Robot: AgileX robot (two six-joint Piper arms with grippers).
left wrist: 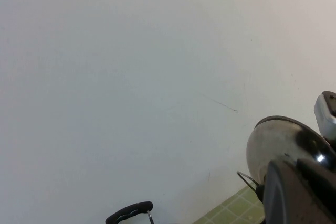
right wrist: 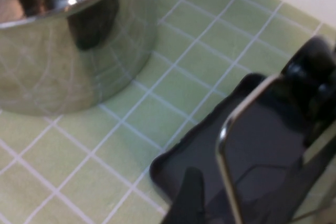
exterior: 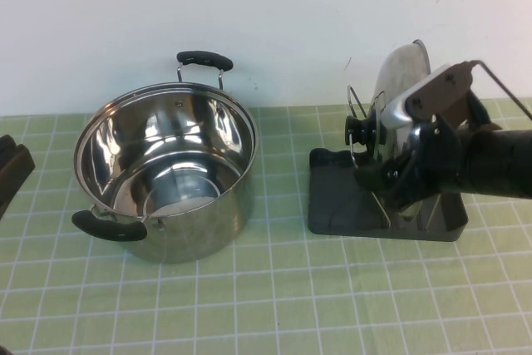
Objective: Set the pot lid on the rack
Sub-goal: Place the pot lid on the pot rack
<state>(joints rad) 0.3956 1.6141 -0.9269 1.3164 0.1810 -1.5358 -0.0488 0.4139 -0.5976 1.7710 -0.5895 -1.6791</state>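
The pot lid [exterior: 401,81] stands on edge in the rack [exterior: 332,205] at the right of the table, its black knob [exterior: 363,130] facing left toward the pot. My right gripper [exterior: 395,179] reaches in from the right at the lid's lower edge, over the rack tray. In the right wrist view it [right wrist: 252,192] looks open: one dark finger [right wrist: 189,198] stands apart from the lid, with a wire loop [right wrist: 226,145] and the tray [right wrist: 210,150] in the gap. The knob [right wrist: 315,66] shows there too. The lid also shows in the left wrist view [left wrist: 275,142]. My left gripper [exterior: 10,170] sits at the far left edge.
A deep steel pot [exterior: 166,172] with two black handles stands left of centre, also in the right wrist view [right wrist: 68,51]. Its far handle [left wrist: 128,213] shows in the left wrist view. A white wall lies behind the green checked mat [exterior: 274,305].
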